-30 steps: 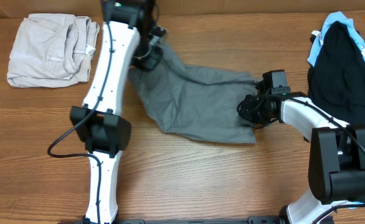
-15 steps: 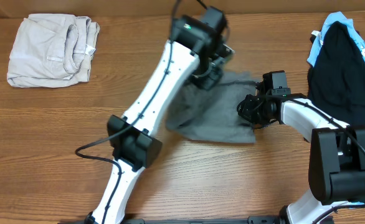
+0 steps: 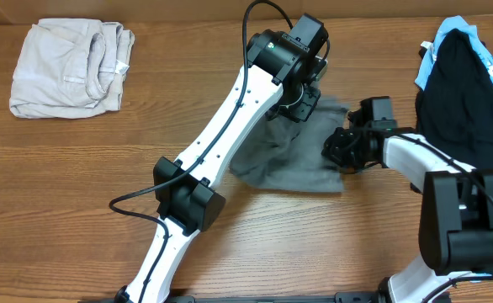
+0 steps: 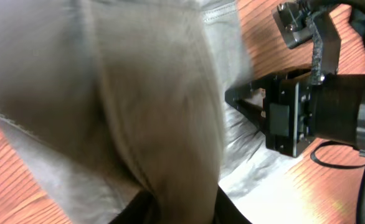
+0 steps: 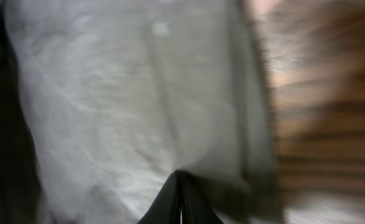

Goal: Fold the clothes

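Note:
The grey shorts (image 3: 293, 156) lie bunched on the wooden table right of centre, folded over on themselves. My left gripper (image 3: 301, 99) is opening to let go of the shorts' upper edge above the rest of the cloth; in the left wrist view the grey cloth (image 4: 151, 106) hangs from between the fingers (image 4: 179, 208). My right gripper (image 3: 341, 151) is shut on the shorts' right edge at table level; in the right wrist view the closed fingers (image 5: 181, 199) pinch the cloth (image 5: 126, 93). The right arm also shows in the left wrist view (image 4: 313, 106).
A pale beige folded garment (image 3: 70, 67) lies at the back left. A black garment with light-blue cloth (image 3: 465, 84) lies at the right edge. The left arm (image 3: 221, 160) stretches diagonally over the table's middle.
My left gripper has carried the shorts' left end from the back left across to the right, folding the cloth over towards the right gripper. The right gripper has stayed in place.

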Controlling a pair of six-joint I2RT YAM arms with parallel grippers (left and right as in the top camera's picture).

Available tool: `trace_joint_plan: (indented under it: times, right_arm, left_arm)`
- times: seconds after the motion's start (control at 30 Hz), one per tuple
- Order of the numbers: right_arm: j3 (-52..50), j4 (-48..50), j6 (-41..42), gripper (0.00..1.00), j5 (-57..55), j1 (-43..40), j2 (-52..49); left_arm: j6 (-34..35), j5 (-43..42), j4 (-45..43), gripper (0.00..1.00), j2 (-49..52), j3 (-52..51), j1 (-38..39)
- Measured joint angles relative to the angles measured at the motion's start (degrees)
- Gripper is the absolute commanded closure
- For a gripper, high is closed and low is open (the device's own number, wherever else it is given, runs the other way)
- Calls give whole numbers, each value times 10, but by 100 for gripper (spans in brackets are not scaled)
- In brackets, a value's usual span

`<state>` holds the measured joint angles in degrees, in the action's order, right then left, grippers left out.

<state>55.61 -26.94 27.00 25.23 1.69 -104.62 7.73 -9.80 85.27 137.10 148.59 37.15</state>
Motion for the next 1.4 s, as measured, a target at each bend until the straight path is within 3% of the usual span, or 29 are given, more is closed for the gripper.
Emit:
trace_joint_plan:
  times: [0.07,0.23,0.3,0.63,1.0,1.4]
  right_arm:
    - [7,-25,-4,92,20,-26,5]
    - [47,-105,-33,55,51,-103,72]
    - [66,-125,-47,50,57,-129,105]
    - [88,-182,-81,24,66,-182,158]
    - [88,-199,-103,14,63,-182,158]
    - [88,-215,-117,8,42,-182,158]
  left_arm:
    - [6,-17,-9,56,4,0,1]
    - [13,-42,-17,19,22,-3,10]
    - [10,-43,-18,15,28,-5,14]
    - [-52,-34,18,14,30,-9,17]
    - [-80,-20,110,17,30,-9,17]
    - [-95,-3,112,20,30,-76,18]
